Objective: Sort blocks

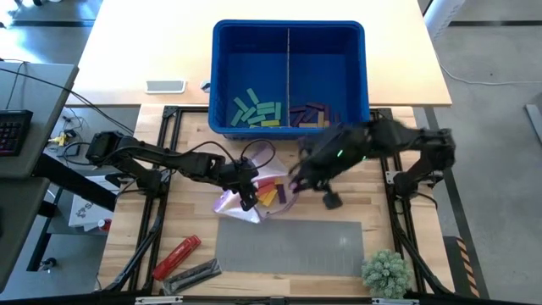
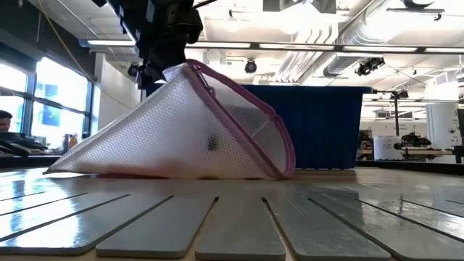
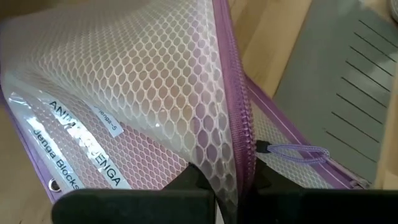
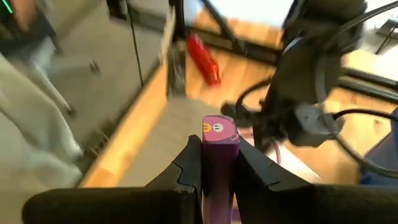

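Right gripper point(image 4: 219, 165) is clamping a small purple rectangular block point(image 4: 219, 142) end-up between its dark fingers, a little cartoon face printed on the top end; in the high view this gripper point(image 1: 298, 180) is sitting centre-right, just below the blue plastic two-compartment bin point(image 1: 288, 34). Left gripper point(image 3: 227, 186) is pinched closed on the zipper edge of a white mesh pouch with purple trim point(image 3: 155, 93), holding it up like a tent in the low view point(image 2: 181, 130), centre-left of frame. More blocks are showing in the pouch mouth, red and yellow ones point(image 1: 269, 193) at the middle of the high view. Sorted piles are already lying in the bin: teal and lime blocks point(image 1: 254, 113) in the left compartment, purple and tan blocks point(image 1: 309, 114) in the right one, both near the lower wall. The blocks are looking rigid, light and smooth-sided, probably slippery, so a grip across the two long flat faces near mid-length seems safest; an end grip would likely let one swivel. The pouch is soft and floppy, sagging wherever it is not held, so the stiffer zipper seam is the sensible hold. Grey slatted mat point(image 1: 288, 246) is lying at lower centre, red cylindrical tool point(image 1: 176, 256) at lower left.
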